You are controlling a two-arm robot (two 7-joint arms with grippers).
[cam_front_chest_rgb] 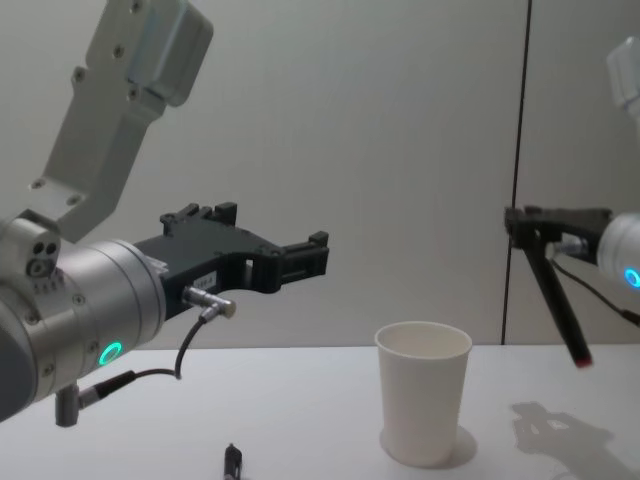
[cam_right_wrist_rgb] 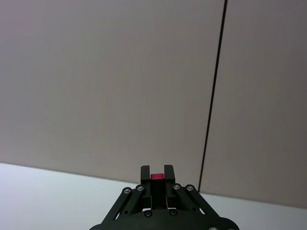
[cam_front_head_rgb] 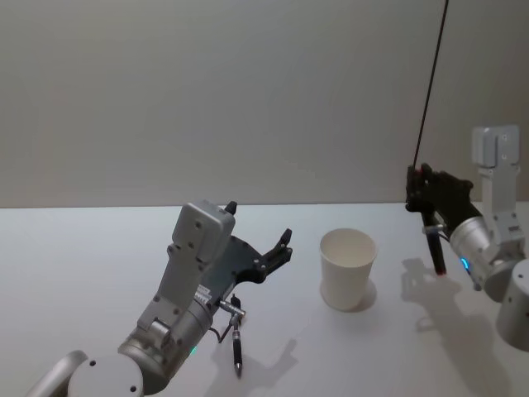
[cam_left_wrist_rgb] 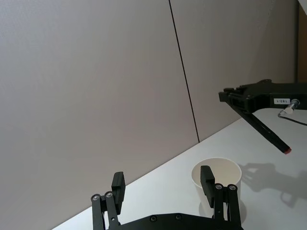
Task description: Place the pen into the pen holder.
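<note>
We are seeing one white pen holder (cam_front_head_rgb: 347, 269) standing on the counter (cam_front_head_rgb: 99, 265), right gripper (cam_front_head_rgb: 418, 177) hovering to its right, jaws clamping one red-tipped pen (cam_front_head_rgb: 436, 248) hanging tip-down, left gripper (cam_front_head_rgb: 259, 222) hovering to its left, jaws apart, a second pen (cam_front_head_rgb: 238, 351) lying nearer beneath it

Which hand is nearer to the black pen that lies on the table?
Left. The left hand hangs open just above and beyond the pen on the table. The right hand is far off, past the paper cup, shut on a red-tipped pen.
</note>
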